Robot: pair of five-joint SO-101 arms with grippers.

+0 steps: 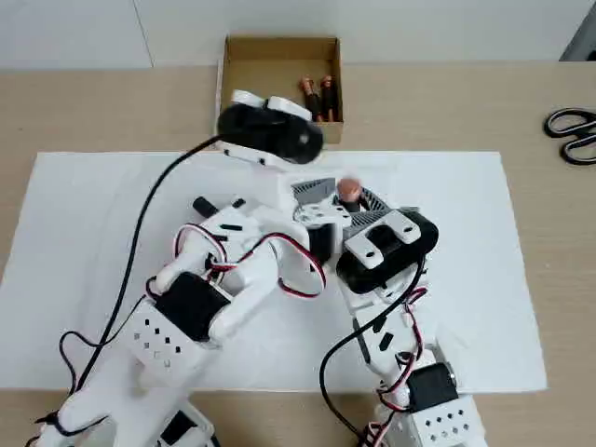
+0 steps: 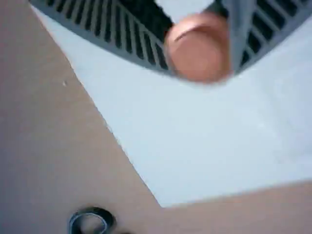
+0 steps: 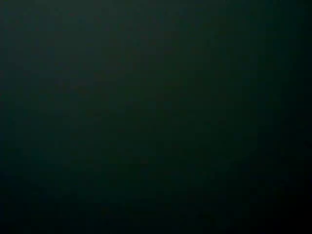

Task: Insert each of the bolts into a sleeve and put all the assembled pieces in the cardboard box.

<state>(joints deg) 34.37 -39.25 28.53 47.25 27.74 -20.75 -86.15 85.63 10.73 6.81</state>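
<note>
I work at a light tan wooden table (image 1: pixel 93 102) with a smooth, matte top, seen from above. A large white sheet of paper (image 1: pixel 84 233) lies flat over most of it, leaving bare wood along the far side and both ends. A pair of black-handled scissors (image 1: pixel 570 133) rests on the bare wood at the right end, well apart from the sheet. Beyond the table's far edge is a pale white surface (image 1: pixel 419 28) crossed by thin seams; I cannot tell whether it is wall or floor. The light is soft and even, without hard shadows.

Robot lab bench (image 1: pixel 93 102), paper sheet (image 1: pixel 93 233), scissors (image 1: pixel 570 133)
</note>
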